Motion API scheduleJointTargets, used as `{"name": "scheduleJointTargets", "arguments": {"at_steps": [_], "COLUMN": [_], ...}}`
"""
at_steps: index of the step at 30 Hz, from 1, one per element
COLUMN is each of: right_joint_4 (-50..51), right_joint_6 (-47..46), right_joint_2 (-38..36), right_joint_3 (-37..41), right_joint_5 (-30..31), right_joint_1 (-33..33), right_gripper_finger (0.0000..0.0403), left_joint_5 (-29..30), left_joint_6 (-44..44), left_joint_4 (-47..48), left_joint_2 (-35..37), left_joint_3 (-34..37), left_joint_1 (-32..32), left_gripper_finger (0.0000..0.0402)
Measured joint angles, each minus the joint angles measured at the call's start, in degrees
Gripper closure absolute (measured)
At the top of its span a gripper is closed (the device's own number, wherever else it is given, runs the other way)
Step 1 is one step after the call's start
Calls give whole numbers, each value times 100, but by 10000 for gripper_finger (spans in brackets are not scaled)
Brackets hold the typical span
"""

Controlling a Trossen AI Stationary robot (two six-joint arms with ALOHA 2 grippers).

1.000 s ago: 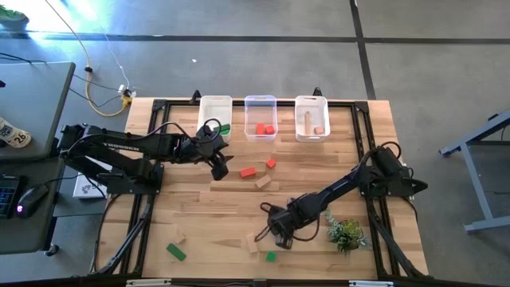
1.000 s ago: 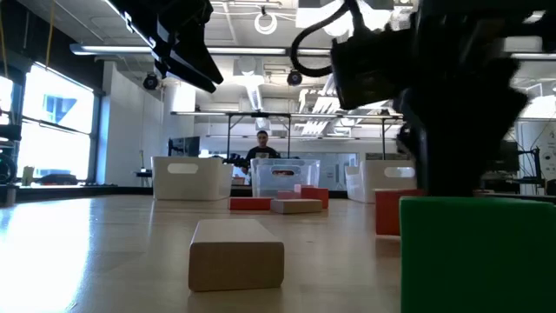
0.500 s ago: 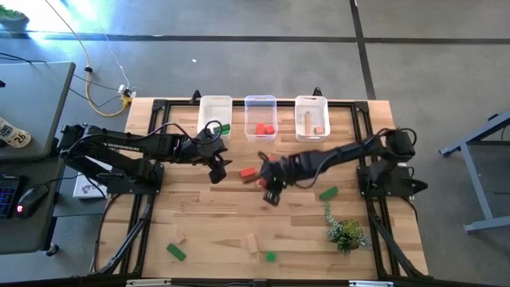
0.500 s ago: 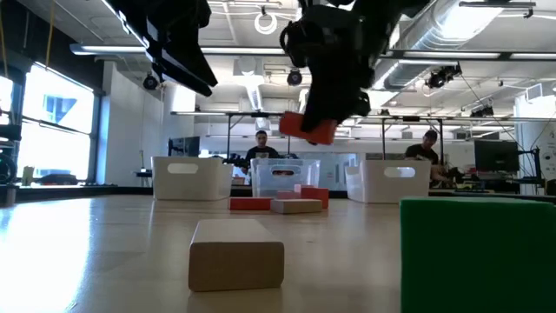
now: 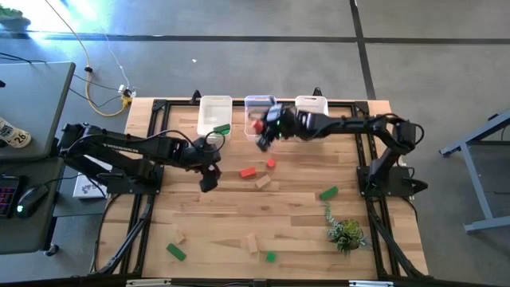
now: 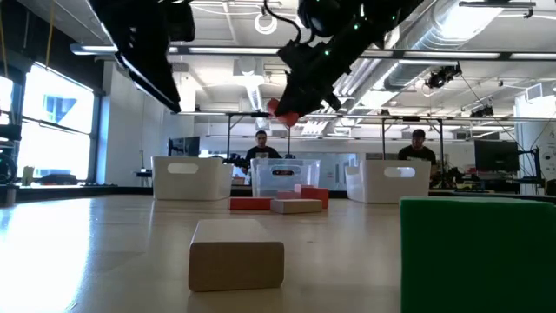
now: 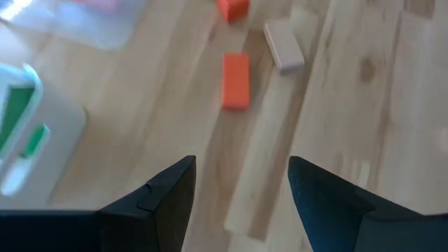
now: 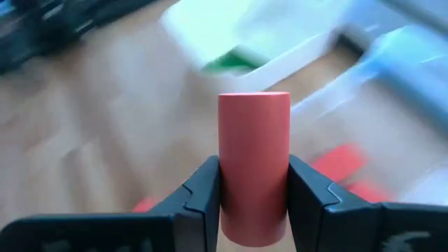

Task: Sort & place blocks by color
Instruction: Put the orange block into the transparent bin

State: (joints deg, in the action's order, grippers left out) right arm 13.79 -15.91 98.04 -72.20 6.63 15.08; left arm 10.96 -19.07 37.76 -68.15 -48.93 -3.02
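My right gripper (image 5: 260, 134) is shut on a red cylinder block (image 8: 254, 157), high over the near left corner of the middle clear bin (image 5: 260, 101). My left gripper (image 5: 209, 180) hangs open above bare wood, left of a red bar (image 5: 248, 171), a red cube (image 5: 271, 163) and a pale wood block (image 5: 262, 182) lying flat on the table. In the left wrist view the red bar (image 7: 236, 80) lies beyond my open fingers. Green blocks (image 5: 222, 128) lie in the left white bin (image 5: 214, 108). My right gripper pinches the red cylinder's round side (image 8: 241, 203) between its two fingers. The fingers (image 8: 199, 206) slant down from the table's right and lie along the cylinder. Its flat free end (image 8: 254, 98) sticks out past the fingertips. The cylinder (image 6: 282, 109) is lifted clear, tilted.
The right white bin (image 5: 311, 104) holds wood pieces. A green bar (image 5: 327, 192) and a small plant (image 5: 345, 233) are near the right edge. Toward the near edge lie a green bar (image 5: 176, 252), wood blocks (image 5: 253, 242) and a green cube (image 5: 271, 257).
My right gripper has swung up from the table's near edge toward the far edge, carrying the red cylinder over to the middle bin. My left gripper has tipped further down and shifted slightly toward the near edge, staying open.
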Motion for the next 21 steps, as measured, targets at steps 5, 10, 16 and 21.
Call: {"name": "scheduleJointTargets", "arguments": {"at_steps": [5,10,16,21], "right_joint_4": [-576,-1046,-1205,-1125], "right_joint_6": [123,125,140,91], "right_joint_2": [11,73,451,762], "right_joint_3": [0,-7,-9,-7], "right_joint_5": [45,64,-176,-358], "right_joint_1": [598,986,1120,1120], "right_gripper_finger": [307,307,307,307], "left_joint_5": [-55,-48,34,135], "left_joint_6": [-421,-798,-1054,-1081], "left_joint_4": [402,536,360,-102], "left_joint_2": [-1,1,-1,1], "left_joint_3": [0,97,271,423], "left_joint_1": [248,581,891,954], "left_gripper_finger": [188,188,188,188]}}
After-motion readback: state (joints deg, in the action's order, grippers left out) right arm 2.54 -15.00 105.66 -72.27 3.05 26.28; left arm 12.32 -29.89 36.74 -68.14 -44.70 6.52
